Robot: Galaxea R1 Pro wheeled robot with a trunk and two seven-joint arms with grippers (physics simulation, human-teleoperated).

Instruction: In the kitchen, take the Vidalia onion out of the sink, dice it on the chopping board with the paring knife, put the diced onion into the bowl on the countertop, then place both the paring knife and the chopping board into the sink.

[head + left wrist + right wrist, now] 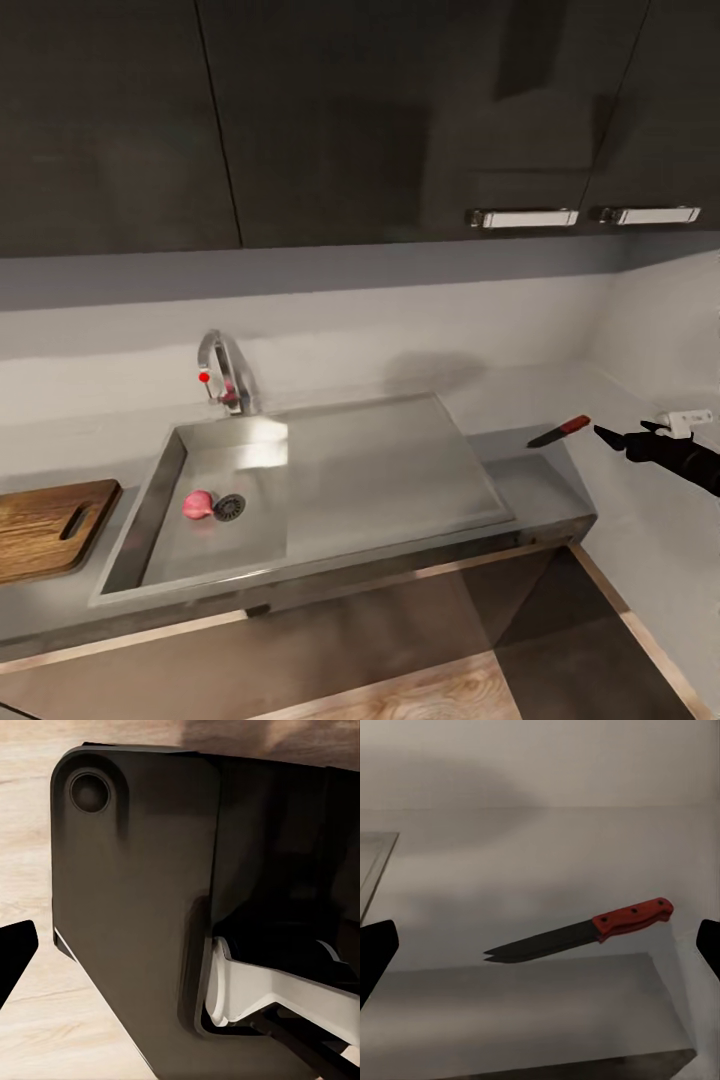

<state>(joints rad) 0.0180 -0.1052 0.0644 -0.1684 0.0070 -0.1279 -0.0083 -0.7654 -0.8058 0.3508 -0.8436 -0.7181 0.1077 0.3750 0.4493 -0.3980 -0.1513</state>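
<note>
Right wrist view: the right gripper (540,952) stands wide, its two dark fingertips (375,952) at the lower left and lower right edges of the frame, holding nothing. The paring knife (585,931) lies flat on the countertop (585,855) between and ahead of them, at centre frame, with its red handle toward the right and its dark blade pointing left. No item lies between the fingertips and the knife.

Head view: the right gripper (625,437) enters from the right edge at mid-height, close beside the knife (560,431) but not touching it. The knife rests on the countertop (545,480) just right of the sink's drainboard. The sink (400,470) occupies the centre; the Vidalia onion (198,504) lies in the basin at lower left, next to the round drain (229,507). The chrome tap (226,372) with its red knob stands behind the basin. The chopping board (45,528) lies on the countertop at the left edge, just left of the sink. Black upper cabinets (330,110) with chrome handles (522,217) span the top of the frame.

Left wrist view: a dark robot body panel (135,907) stands over light wood floor (30,832). The state of the left gripper cannot be determined.
</note>
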